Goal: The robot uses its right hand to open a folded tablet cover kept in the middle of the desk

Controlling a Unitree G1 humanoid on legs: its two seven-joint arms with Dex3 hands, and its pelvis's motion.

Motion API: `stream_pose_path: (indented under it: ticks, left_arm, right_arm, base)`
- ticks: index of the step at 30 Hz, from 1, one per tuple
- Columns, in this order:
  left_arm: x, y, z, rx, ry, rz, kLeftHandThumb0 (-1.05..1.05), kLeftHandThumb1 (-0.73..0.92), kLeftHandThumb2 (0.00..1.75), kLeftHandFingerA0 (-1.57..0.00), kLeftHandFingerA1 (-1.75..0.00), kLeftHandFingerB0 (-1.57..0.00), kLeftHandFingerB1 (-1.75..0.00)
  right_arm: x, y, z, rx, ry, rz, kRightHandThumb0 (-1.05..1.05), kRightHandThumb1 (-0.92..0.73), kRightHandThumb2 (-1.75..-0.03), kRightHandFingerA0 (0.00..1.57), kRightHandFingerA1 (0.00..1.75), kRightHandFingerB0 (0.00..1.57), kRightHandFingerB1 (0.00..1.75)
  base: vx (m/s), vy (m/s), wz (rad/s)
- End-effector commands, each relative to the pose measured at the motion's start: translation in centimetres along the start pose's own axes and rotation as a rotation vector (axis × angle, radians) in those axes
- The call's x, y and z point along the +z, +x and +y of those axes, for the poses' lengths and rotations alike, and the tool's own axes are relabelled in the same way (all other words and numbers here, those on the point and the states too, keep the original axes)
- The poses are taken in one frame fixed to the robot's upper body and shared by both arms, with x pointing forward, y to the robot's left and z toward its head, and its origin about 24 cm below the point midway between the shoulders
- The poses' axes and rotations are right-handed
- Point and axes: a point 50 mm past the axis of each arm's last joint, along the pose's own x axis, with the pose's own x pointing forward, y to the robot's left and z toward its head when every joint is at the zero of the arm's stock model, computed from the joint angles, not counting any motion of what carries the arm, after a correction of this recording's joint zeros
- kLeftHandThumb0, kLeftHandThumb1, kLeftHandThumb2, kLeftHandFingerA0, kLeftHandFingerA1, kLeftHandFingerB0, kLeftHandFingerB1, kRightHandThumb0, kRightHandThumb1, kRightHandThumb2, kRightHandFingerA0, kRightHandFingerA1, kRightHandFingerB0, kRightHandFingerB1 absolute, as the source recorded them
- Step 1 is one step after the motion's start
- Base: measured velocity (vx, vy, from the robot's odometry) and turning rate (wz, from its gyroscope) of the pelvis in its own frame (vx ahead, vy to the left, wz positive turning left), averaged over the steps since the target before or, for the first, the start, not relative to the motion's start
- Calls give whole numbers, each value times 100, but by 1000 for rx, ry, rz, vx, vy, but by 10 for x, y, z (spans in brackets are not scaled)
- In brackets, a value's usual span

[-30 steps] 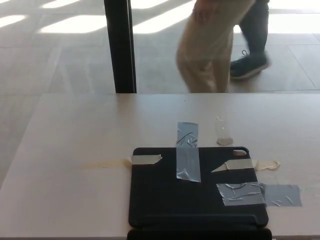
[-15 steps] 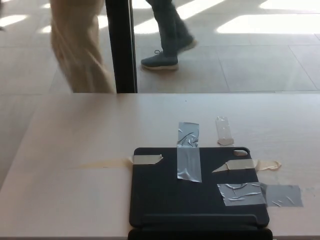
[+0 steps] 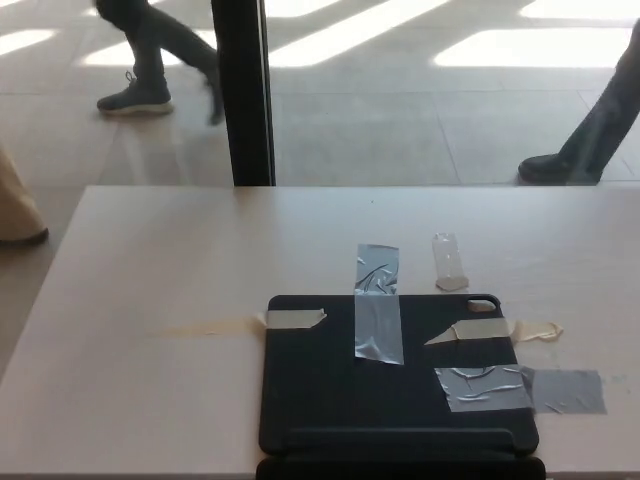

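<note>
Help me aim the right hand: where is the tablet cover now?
In the head view, the tablet cover lies closed at the desk's near edge, slightly right of centre, taped down by grey tape strips.

High head view over desk [image 3: 150, 280]

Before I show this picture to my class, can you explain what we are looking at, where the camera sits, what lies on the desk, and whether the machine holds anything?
This is one picture from a camera on a humanoid robot's head, looking down at a pale desk. Neither of its hands shows here, so nothing is held. On the desk lies a dark folded tablet cover, flat and closed. Several tape strips cross its edges onto the desk: a grey one at the top, a grey one at the right, and beige ones at the left and right. A small clear strip lies just beyond the cover. Behind the desk stands a dark post, and people's legs pass on the floor.
</note>
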Motion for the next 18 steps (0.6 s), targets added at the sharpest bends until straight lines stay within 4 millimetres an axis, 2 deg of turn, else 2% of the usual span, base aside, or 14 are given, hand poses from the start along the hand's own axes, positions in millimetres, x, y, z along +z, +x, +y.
stream_pose_path:
  ticks: [1,2,3,4,5,6,7,8,10,14,15,16,18]
  left_arm:
    - [-2,-2,5,22,-47,10,-97,48,106,-60,-105,-41,-91]
    - [-3,-2,5,18,-43,10,-101,64,67,-47,-117,-36,-105]
    - [-7,-4,8,14,-38,15,-98,48,108,-57,-104,-35,-89]
    - [-9,-4,9,18,-34,21,-102,63,67,-47,-116,-37,-105]
    - [-11,-5,10,25,-27,28,-102,63,67,-47,-116,-37,-105]
    - [-10,-5,10,18,-36,23,-97,48,107,-58,-104,-38,-89]
    - [-9,-5,10,21,-23,17,-99,63,72,-51,-116,-39,-102]
    - [-8,-5,10,24,-24,15,-98,63,71,-51,-117,-38,-102]
    - [-8,-5,11,31,-37,13,-100,61,69,-50,-116,-37,-102]
    - [-7,-5,10,31,-45,5,-99,60,68,-50,-116,-37,-101]
    - [-6,-5,10,33,-46,4,-96,46,106,-62,-105,-40,-89]
    - [-6,-5,10,29,-42,3,-96,47,105,-63,-106,-45,-92]
    - [-5,-5,10,25,-41,4,-99,49,105,-63,-108,-46,-93]
  right_arm:
    - [8,-1,-8,-2,4,-45,-89,-79,-64,54,100,43,62]
    - [8,-1,-8,-4,-3,-44,-91,-78,-63,53,102,45,62]
    - [5,-3,-10,-14,-31,-40,-90,-78,-64,56,107,49,65]
    - [4,-3,-11,-15,-45,-37,-87,-63,-113,68,103,47,67]
    - [2,-5,-13,-14,-62,-33,-87,-63,-113,68,103,47,67]
    - [2,-5,-12,6,-86,-27,-88,-81,-64,52,105,48,62]
    - [2,-4,-11,2,-76,-25,-92,-63,-83,54,93,45,61]
    - [2,-4,-11,-1,-82,-28,-88,-79,-64,54,96,50,62]
    - [2,-5,-11,-5,-92,-37,-87,-79,-63,54,97,52,63]
    - [3,-4,-9,-12,-109,-43,-88,-77,-64,59,98,50,62]
    - [3,-4,-8,-6,-119,-38,-87,-78,-64,54,95,48,61]
    - [3,-3,-8,-7,-120,-36,-88,-77,-63,55,99,46,64]
    - [3,-3,-8,-3,-121,-36,-88,-77,-64,54,100,46,64]
  base:
    - [0,0,0]
    - [0,0,0]
    - [0,0,0]
    - [0,0,0]
    - [0,0,0]
    - [0,0,0]
    - [0,0,0]
    - [0,0,0]
    - [0,0,0]
    - [0,0,0]
    - [0,0,0]
    - [0,0,0]
    - [0,0,0]
